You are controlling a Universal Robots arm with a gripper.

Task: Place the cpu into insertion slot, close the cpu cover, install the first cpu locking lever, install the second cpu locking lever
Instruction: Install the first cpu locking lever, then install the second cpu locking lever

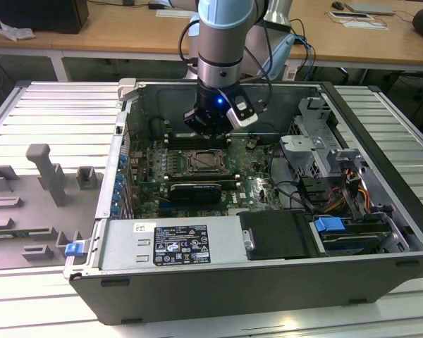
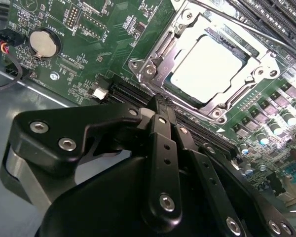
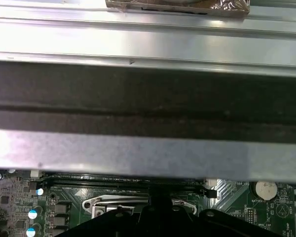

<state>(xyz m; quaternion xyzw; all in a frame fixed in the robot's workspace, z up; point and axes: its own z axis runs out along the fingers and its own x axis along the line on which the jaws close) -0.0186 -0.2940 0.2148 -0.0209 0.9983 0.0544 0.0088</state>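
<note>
In the second wrist view the cpu [image 2: 204, 69] has a pale, smooth metal top with a soft sheen, framed by the cpu cover [image 2: 259, 74] of bright, glossy bare metal. The end effector [image 2: 160, 111] is matt black, probably coated metal, with shiny screw heads. The green circuit board [image 2: 89, 44] looks lacquered. In the exterior view the ribbed surface [image 1: 49, 105] is brushed silvery metal.
</note>
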